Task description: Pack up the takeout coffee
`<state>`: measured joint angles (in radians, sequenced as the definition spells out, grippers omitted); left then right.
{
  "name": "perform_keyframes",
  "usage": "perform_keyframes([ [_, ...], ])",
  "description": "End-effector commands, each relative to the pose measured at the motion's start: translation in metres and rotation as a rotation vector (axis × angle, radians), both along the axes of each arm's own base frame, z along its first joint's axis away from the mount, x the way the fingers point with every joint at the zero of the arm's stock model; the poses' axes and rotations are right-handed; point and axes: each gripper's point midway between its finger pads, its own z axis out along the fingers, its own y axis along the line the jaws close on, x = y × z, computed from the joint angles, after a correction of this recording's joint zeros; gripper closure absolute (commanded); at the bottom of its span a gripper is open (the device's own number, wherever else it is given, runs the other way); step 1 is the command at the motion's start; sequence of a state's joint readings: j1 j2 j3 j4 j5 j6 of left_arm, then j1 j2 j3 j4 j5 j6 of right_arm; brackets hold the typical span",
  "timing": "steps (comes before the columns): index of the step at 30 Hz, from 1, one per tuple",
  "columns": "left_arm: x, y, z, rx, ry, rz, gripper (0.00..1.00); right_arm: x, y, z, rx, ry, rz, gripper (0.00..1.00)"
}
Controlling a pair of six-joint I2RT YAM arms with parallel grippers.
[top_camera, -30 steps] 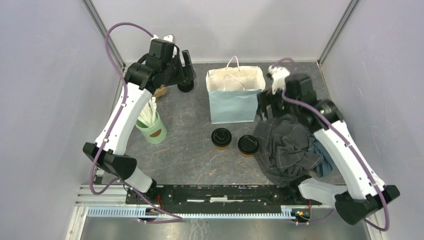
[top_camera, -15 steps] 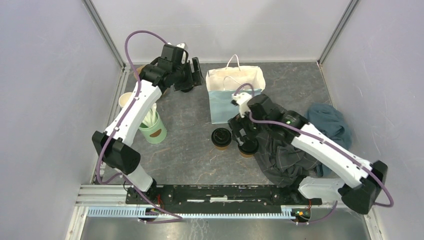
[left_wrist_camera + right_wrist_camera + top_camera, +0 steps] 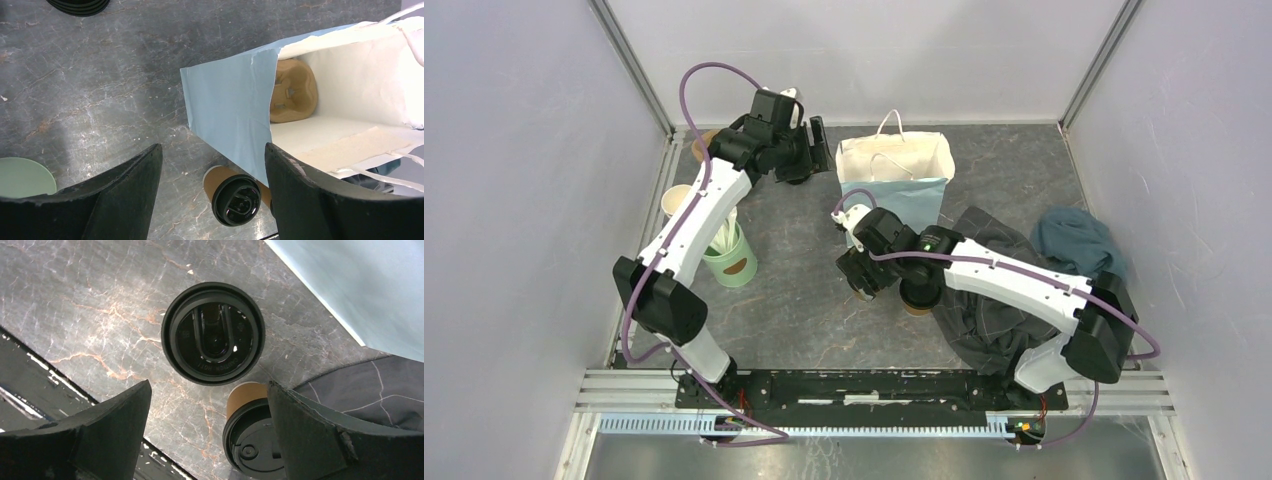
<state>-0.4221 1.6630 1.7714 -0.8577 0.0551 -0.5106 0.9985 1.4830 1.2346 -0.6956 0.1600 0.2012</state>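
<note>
- A dark marbled table point(image 3: 794, 300) is being used as the base for everything in the scene.
- A pale blue paper bag point(image 3: 894, 205) with white handles is being shown upright at the middle rear, with its mouth open. A brown moulded cup carrier point(image 3: 295, 90) is being contained at its bottom, and no cup is being seen inside.
- A dark grey cloth point(image 3: 984, 320) is being seen crumpled at the right, partly under the right arm. A smaller teal cloth point(image 3: 1074, 240) is lying beyond it.
- The left gripper point(image 3: 809, 150) is being held above the table just left of the bag. Its jaws are being shown spread, with nothing between them.
- The right gripper point(image 3: 861, 272) is being held directly over the first coffee cup point(image 3: 212, 332). Its jaws are spread wide to either side of the black lid, and nothing is being grasped.
- A green cup point(image 3: 736, 262) is being shown at the left, with white sticks point(image 3: 722, 235) contained in it.
- Both coffee cups are being shown upright and lidded on the table in front of the bag, outside it. The second coffee cup point(image 3: 250, 432) is standing just beside the first, at the edge of the grey cloth.
- A stack of black lids point(image 3: 77, 5) is being seen on the table near the left gripper.
</note>
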Motion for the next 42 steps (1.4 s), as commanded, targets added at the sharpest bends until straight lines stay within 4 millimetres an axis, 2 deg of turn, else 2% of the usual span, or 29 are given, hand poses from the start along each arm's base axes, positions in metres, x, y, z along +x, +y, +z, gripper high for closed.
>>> perform_keyframes([
  [1, -0.003, 0.003, 0.018, -0.024, -0.053, 0.013, 0.19, 0.022, 0.008, 0.018, 0.028, -0.082, -0.073, 0.07],
  [6, -0.002, 0.006, 0.021, -0.011, -0.065, 0.014, 0.19, 0.027, 0.018, 0.011, 0.046, -0.068, -0.067, 0.07],
  [14, -0.003, 0.011, 0.022, 0.011, -0.068, 0.021, 0.19, 0.032, 0.026, -0.001, 0.035, -0.047, -0.057, 0.14],
  [25, -0.006, 0.013, 0.021, 0.018, -0.067, 0.023, 0.19, 0.033, 0.025, -0.015, 0.004, -0.030, -0.046, 0.22],
  [37, -0.007, 0.014, 0.021, 0.019, -0.069, 0.025, 0.18, 0.033, 0.027, -0.015, -0.002, -0.030, -0.028, 0.29],
  [42, -0.007, 0.013, 0.021, 0.016, -0.065, 0.024, 0.18, 0.033, 0.026, -0.018, -0.015, -0.028, -0.024, 0.26],
])
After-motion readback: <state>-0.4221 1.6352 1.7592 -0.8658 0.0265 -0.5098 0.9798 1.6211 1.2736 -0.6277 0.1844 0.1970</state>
